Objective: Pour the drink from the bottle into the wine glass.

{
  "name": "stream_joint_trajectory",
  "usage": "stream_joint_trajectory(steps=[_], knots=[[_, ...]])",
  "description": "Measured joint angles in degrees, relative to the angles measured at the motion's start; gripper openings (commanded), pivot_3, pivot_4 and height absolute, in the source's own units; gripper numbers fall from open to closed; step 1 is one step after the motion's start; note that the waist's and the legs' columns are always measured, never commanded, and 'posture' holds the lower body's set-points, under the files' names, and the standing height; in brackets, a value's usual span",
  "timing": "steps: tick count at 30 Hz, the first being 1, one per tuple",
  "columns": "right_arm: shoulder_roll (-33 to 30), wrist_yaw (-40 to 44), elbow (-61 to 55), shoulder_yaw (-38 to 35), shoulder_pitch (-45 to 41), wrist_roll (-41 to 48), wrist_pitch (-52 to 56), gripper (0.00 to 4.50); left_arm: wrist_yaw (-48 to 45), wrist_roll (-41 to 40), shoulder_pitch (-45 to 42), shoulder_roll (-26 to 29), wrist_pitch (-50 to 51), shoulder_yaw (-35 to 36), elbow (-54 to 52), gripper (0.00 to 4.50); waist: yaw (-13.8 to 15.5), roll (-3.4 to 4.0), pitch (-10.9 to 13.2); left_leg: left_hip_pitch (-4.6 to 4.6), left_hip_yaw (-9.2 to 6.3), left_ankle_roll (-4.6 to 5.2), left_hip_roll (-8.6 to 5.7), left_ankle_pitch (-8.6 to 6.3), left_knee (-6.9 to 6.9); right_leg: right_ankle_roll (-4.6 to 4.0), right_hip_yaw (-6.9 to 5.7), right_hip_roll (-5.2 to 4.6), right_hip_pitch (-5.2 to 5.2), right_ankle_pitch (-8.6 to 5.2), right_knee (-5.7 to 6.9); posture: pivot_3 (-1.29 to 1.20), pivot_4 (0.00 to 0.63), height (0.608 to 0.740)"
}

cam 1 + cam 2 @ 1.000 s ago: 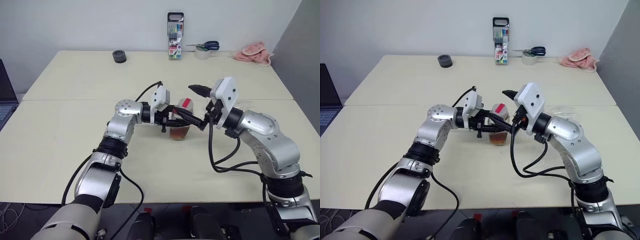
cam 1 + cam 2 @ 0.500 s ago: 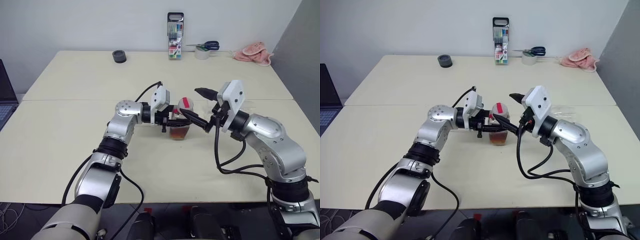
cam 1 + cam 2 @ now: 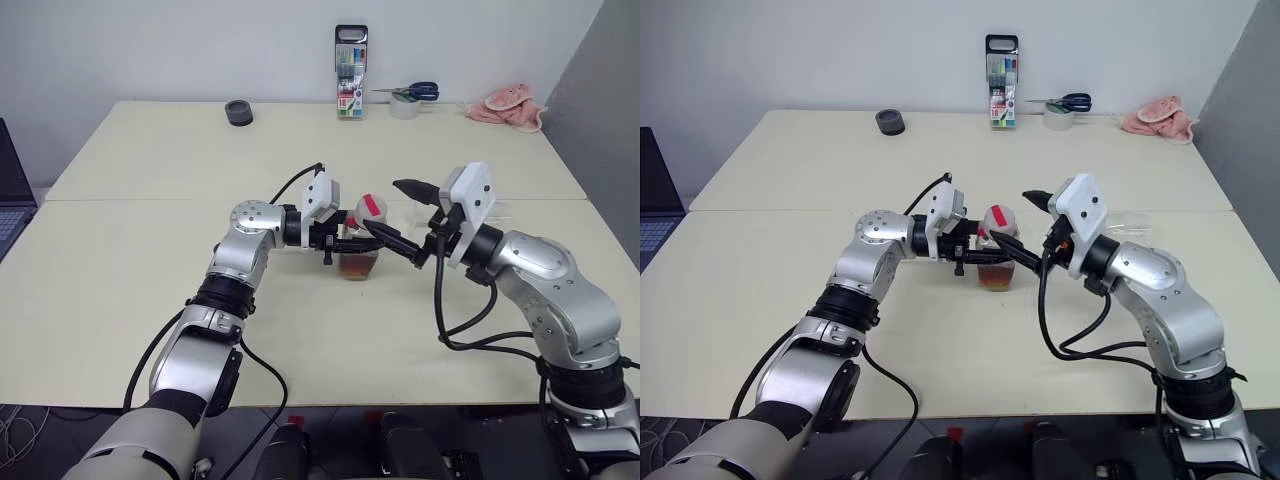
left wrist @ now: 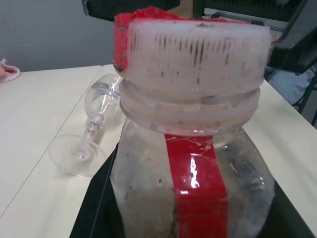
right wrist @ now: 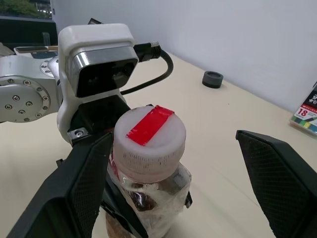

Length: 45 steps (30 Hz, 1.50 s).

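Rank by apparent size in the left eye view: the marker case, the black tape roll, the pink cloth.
1. Upright marker case
2. Crumpled pink cloth, close to the case, ranking unsure
3. Black tape roll

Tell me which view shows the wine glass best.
The left wrist view: the wine glass lies on its side on the table, bowl, stem and foot all clear beyond the bottle. In the eye views it is a faint shape behind the right gripper.
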Motion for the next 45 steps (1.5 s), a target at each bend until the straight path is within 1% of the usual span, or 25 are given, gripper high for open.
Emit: stream_joint_trajectory(steps=[7,16,27,31,35,38,42,45], knots=[[-0.4,0.0,0.0,-0.4,0.1,0.6,0.1,4.21,0.2,0.0,0.1,0.1,0.0,0.1,0.0,1.69,0.0,0.0,0.0,0.0,0.0,0.0,0.0,0.0,0.0,0.0,0.0,0.0,0.0,0.0,0.0,0.0,0.15,0.74],[-0.9,-1.4,-1.0,-3.3,0.1,2.1,1.6,4.21,-0.6,0.0,1.2,0.6,0.0,0.3,0.0,1.69,0.0,0.0,0.0,0.0,0.0,0.0,0.0,0.0,0.0,0.0,0.0,0.0,0.0,0.0,0.0,0.0,0.15,0.74],[-1.2,-1.2,-1.0,-3.4,0.1,2.2,2.0,4.21,-0.9,0.0,1.3,0.6,-0.1,0.3,0.0,1.69,0.0,0.0,0.0,0.0,0.01,0.02,0.0,-0.01,0.0,0.0,0.0,0.0,0.0,0.0,0.0,0.0,0.15,0.74],[-3.4,0.4,-2.4,-5.3,0.4,5.2,3.0,4.21,-0.8,0.0,1.3,0.6,-0.1,0.3,-0.1,1.69,0.1,0.0,0.0,-0.01,0.0,0.02,-0.01,-0.01,0.0,0.0,0.0,0.0,0.0,0.0,-0.01,0.0,0.15,0.74],[-5.3,2.6,-5.6,-7.7,0.5,11.1,5.7,4.21,-0.8,0.0,1.3,0.6,-0.1,0.3,-0.1,1.69,0.0,0.0,0.0,0.0,0.0,0.14,0.01,-0.08,0.0,0.0,0.0,0.01,0.0,0.0,0.0,0.0,0.15,0.74],[-4.8,1.9,-7.0,-5.4,0.3,10.9,6.3,4.21,-0.9,-0.3,1.3,0.5,0.2,0.3,-0.2,1.69,0.0,0.0,0.0,0.01,0.01,0.15,0.02,-0.08,0.0,0.0,0.0,0.02,0.0,0.0,0.01,0.0,0.15,0.74],[-1.9,-1.0,-5.7,1.7,-0.9,5.5,4.5,4.21,-1.0,-0.8,1.3,0.1,1.5,0.3,-0.9,1.69,0.0,0.0,0.0,0.0,0.0,0.14,0.0,-0.07,0.03,0.0,0.0,0.01,0.0,0.0,0.02,0.0,0.15,0.74],[-0.6,-2.5,-3.9,3.1,-2.1,2.6,2.9,4.21,-1.1,-0.8,1.3,0.1,1.6,0.3,-1.0,1.69,0.0,0.0,0.0,0.0,-0.01,0.0,0.0,0.01,0.03,0.0,-0.01,0.01,0.0,0.0,0.01,0.0,0.15,0.74]])
